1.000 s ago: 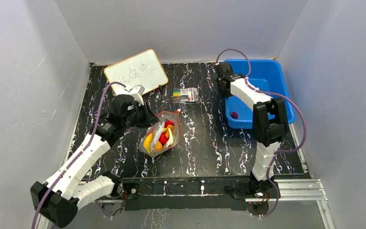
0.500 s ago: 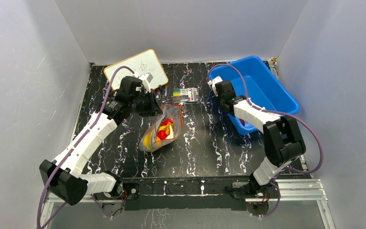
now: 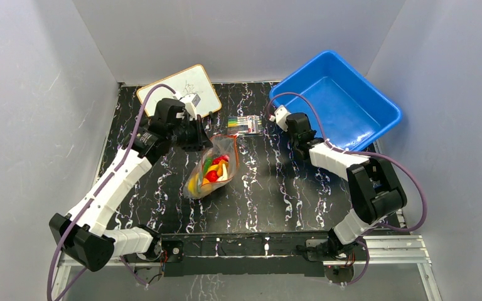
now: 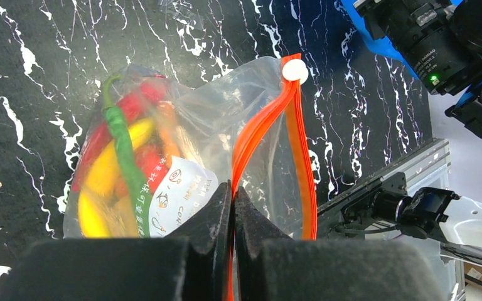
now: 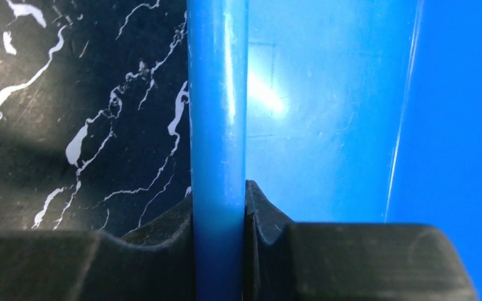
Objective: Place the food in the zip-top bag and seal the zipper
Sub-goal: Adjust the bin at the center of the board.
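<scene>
Clear zip-top bag with orange-red zipper, blue tub, black table veined in white.

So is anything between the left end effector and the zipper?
Nothing visible. The left end effector is shut on the zipper itself, and the strip runs clear to its white slider. The right end effector grips the blue tub rim.
</scene>
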Tool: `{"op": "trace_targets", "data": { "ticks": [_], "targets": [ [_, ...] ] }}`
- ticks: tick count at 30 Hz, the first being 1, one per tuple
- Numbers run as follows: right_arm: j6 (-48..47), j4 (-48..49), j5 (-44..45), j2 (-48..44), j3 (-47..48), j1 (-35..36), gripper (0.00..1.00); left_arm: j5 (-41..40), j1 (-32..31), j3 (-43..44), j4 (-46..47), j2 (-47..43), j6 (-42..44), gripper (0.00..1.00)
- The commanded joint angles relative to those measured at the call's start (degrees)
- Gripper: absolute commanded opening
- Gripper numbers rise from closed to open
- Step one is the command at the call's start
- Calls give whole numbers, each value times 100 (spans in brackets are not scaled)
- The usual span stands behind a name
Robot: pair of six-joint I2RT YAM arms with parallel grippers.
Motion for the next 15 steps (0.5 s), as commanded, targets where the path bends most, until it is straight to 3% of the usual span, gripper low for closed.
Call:
{"op": "trace_targets", "data": {
  "ticks": [1, 7, 15],
  "targets": [
    [-422, 1215, 712, -108, 334, 54, 11, -152, 3, 134, -106, -199, 78, 0],
    [85, 1226, 1220, 177, 485, 117, 11, -255, 8, 353, -283, -145, 134, 0],
    [2117, 197, 1852, 988, 1337, 141, 16, -348, 10, 837, -534, 100, 267, 0]
  ]
}}
